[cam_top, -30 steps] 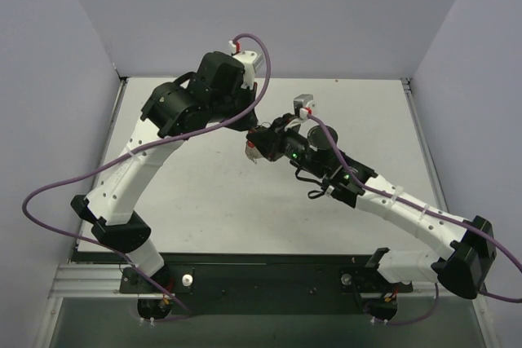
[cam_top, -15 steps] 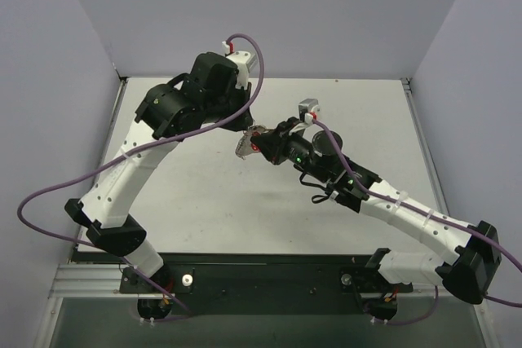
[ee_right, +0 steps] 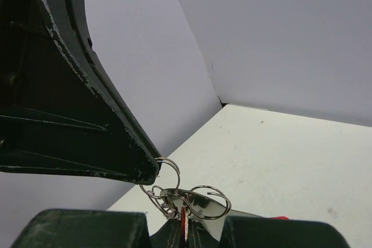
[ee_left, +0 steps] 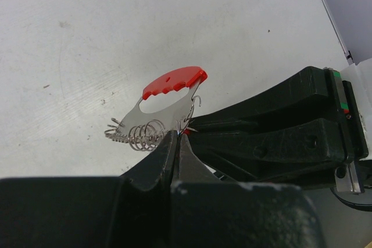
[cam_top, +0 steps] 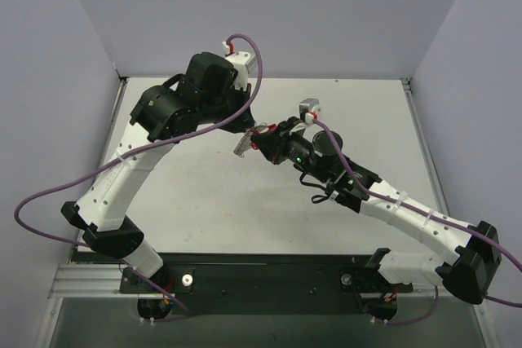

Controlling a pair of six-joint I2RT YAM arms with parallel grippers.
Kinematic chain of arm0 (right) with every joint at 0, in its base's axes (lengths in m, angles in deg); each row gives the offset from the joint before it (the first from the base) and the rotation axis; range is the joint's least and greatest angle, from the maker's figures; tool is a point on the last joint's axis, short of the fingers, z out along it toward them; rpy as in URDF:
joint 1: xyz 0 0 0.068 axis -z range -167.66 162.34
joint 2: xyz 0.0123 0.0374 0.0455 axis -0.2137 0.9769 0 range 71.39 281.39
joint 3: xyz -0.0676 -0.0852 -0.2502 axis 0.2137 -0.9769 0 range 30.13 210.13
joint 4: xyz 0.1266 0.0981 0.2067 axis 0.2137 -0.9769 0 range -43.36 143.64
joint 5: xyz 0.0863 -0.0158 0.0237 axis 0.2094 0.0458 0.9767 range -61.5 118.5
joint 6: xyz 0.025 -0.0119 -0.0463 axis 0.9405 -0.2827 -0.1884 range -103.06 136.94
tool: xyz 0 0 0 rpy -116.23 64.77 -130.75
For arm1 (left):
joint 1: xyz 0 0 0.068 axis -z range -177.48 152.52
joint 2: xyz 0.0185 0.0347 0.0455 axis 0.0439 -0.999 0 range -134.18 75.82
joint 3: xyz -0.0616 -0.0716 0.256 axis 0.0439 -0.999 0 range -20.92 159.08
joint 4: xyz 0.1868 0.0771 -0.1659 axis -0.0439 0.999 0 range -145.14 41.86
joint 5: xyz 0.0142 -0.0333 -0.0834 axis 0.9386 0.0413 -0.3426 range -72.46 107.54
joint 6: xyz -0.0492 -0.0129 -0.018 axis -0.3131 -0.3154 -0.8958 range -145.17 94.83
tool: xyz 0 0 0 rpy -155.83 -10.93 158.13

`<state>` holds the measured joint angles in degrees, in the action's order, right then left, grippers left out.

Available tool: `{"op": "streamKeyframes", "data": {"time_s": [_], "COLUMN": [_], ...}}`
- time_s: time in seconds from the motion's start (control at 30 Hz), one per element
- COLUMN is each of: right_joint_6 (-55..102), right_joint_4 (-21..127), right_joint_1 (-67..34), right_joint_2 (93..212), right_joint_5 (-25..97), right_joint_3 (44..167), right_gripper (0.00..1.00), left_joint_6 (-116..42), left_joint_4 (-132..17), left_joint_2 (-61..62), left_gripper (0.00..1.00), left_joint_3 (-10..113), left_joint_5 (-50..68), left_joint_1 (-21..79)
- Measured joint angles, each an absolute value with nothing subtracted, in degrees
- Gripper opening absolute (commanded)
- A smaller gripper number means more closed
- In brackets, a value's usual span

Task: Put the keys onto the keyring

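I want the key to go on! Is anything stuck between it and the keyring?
Nothing visible is. The left claw and right claw meet tip to tip, and the key sits right against the keyring.

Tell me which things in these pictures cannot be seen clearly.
Top view: red-arched silver metal keyring, too small to show its rings.
Left wrist view: the keyring's rings, partly hidden behind the left hand.
Right wrist view: thin red piece in the right hand, cut off by the bottom edge.
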<state>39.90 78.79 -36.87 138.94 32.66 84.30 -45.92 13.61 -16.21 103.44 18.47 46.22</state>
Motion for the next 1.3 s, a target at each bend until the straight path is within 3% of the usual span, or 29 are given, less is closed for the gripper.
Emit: {"op": "streamKeyframes", "data": {"time_s": [0.8,0.87,0.97,1.0,1.1,1.3], "right_joint_6": [42.91,42.91,42.63,42.50,41.67,38.98], "right_joint_4": [79.22,79.11,78.98,78.30,76.53,75.31], "right_joint_1": [-33.73,-33.70,-33.68,-33.35,-32.20,-31.61], "right_joint_2": [139.97,139.97,139.97,139.95,139.95,137.59], "right_joint_5": [34.58,34.60,34.56,34.45,34.71,36.59], "right_joint_3": [84.98,84.98,84.98,84.98,84.94,82.47], "right_gripper": [0.02,0.09,0.40,0.57,0.79,0.93], "left_joint_6": [-45.44,-45.46,-45.39,-45.35,-45.26,-45.26], "left_joint_4": [13.57,13.59,13.57,13.79,13.77,13.42], "left_joint_2": [-15.99,-15.99,-15.99,-15.90,-15.29,-14.22], "left_gripper": [0.00,0.00,0.00,0.00,0.00,0.00], "left_joint_3": [102.32,102.26,101.91,101.75,101.12,99.98], "left_joint_5": [18.29,18.34,18.75,19.19,20.57,22.73], "left_joint_1": [46.02,46.00,45.98,45.98,45.87,45.30]}}
